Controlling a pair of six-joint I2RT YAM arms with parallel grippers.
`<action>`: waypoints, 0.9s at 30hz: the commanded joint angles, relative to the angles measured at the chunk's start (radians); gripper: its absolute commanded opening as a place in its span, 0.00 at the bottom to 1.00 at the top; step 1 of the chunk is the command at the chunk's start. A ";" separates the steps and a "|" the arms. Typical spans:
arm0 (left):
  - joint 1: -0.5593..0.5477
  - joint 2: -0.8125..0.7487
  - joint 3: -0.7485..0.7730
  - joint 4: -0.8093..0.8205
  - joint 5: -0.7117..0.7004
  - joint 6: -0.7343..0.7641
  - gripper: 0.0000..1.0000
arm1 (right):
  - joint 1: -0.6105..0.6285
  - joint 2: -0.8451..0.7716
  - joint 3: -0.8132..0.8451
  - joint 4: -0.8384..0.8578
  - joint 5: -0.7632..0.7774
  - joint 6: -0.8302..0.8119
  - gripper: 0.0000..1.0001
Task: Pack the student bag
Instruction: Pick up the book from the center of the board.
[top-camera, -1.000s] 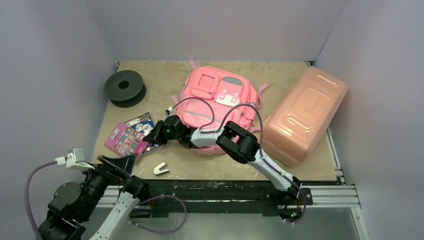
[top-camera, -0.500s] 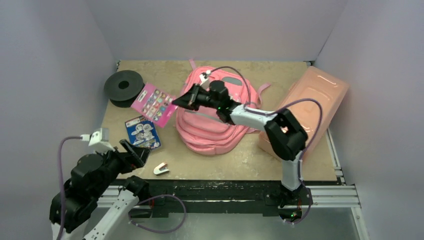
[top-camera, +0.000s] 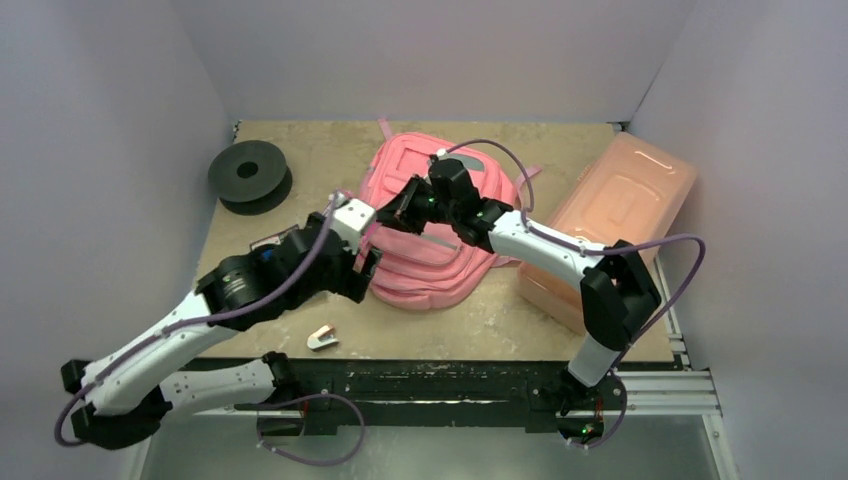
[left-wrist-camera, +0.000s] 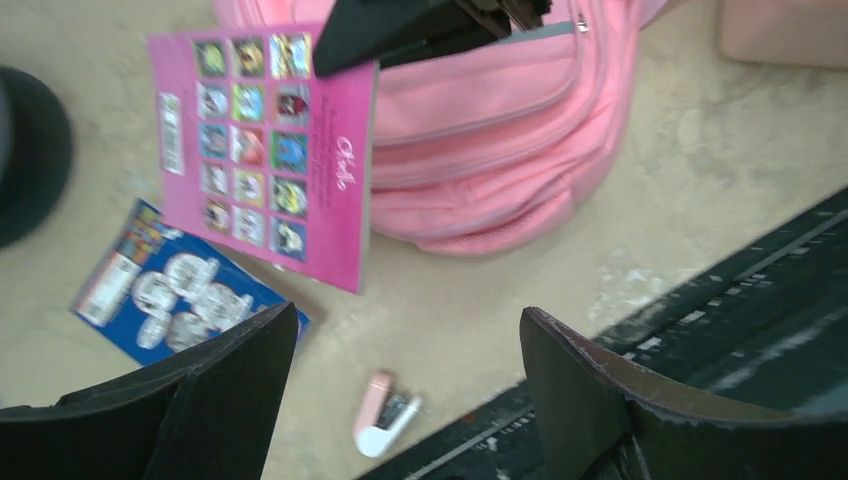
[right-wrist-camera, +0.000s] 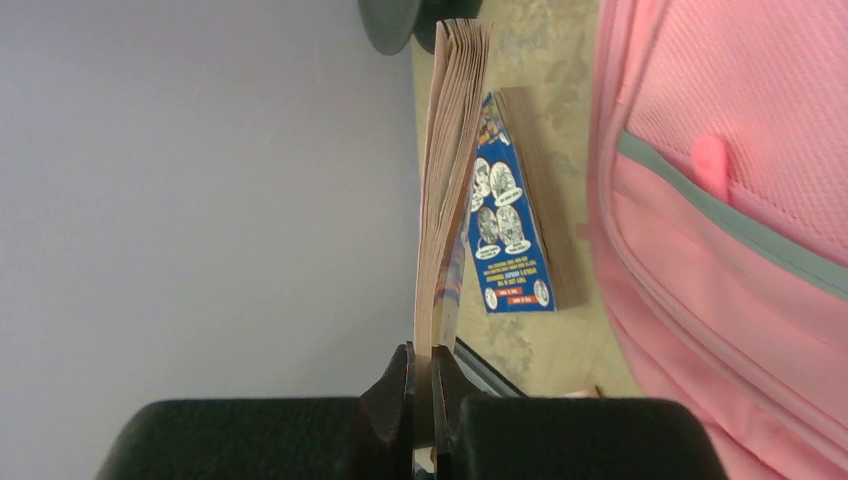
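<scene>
The pink fabric backpack (top-camera: 440, 270) is laid flat at the middle of the tan tabletop (top-camera: 310, 150), toward its far edge. The rigid salmon plastic box (top-camera: 610, 225) is set beside it at the right edge. A thin pink booklet (left-wrist-camera: 265, 150), printed with a grid of small pictures, is clamped between the closed fingers of the right gripper (right-wrist-camera: 420, 385) and held up off the backpack's left side. The left gripper (left-wrist-camera: 407, 318) is seen with its jaws spread wide and nothing between them. A blue picture booklet (left-wrist-camera: 170, 295) is laid flat on the left half. A small pink-and-white item (left-wrist-camera: 385, 415), perhaps a stapler, is placed by the near edge. A black spool (top-camera: 248, 172) is seen in the far left corner.
</scene>
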 joint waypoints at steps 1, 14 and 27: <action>-0.191 0.205 0.075 0.034 -0.500 0.231 0.82 | -0.006 -0.101 -0.030 -0.049 0.041 0.056 0.00; -0.237 0.474 0.045 0.231 -0.767 0.386 0.51 | 0.042 -0.221 -0.158 0.016 0.055 0.185 0.00; -0.242 0.173 0.013 -0.023 -0.649 0.089 0.00 | -0.050 -0.284 -0.144 -0.076 0.175 -0.218 0.73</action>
